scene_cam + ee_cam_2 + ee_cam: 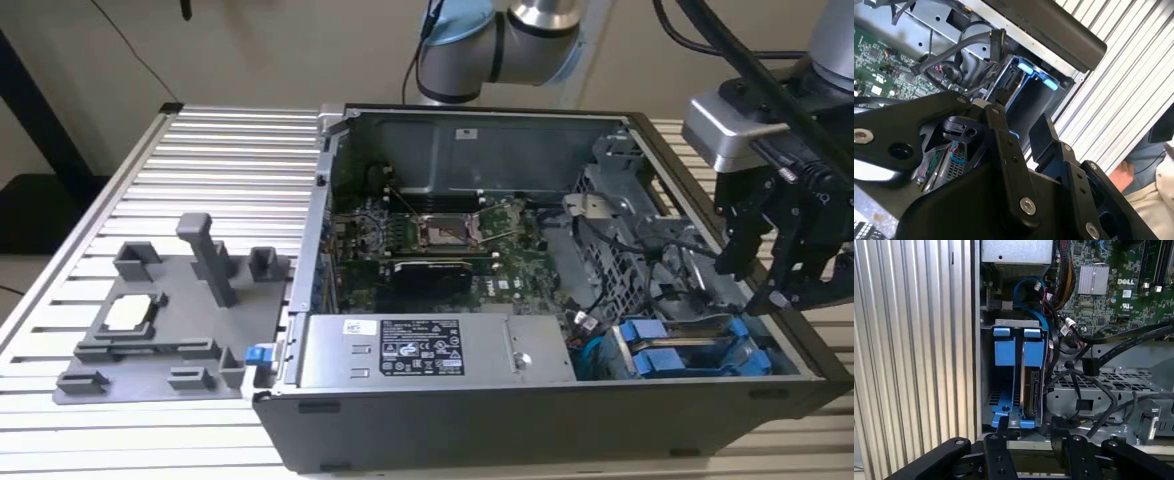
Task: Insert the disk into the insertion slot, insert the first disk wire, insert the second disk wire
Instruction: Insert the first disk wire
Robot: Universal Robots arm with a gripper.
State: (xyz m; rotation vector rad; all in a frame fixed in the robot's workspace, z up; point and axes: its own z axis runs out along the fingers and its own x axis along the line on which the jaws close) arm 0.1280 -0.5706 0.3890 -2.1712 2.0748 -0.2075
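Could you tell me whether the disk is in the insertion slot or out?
In: the disk sits inside the insertion slot, held by its blue carrier.

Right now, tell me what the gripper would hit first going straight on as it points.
Probably the disk, seated in the insertion slot straight ahead of the open gripper. Depth is unclear, and black cables lie close beside that line.

Straight ahead of the gripper (1031,426), its fingers parted, the disk (1031,387) fills one bay of the drive cage (1019,322); the bay beside it gapes dark. Black cables (1081,382) (looped, loose) crowd one flank, the case wall (976,340) the other.
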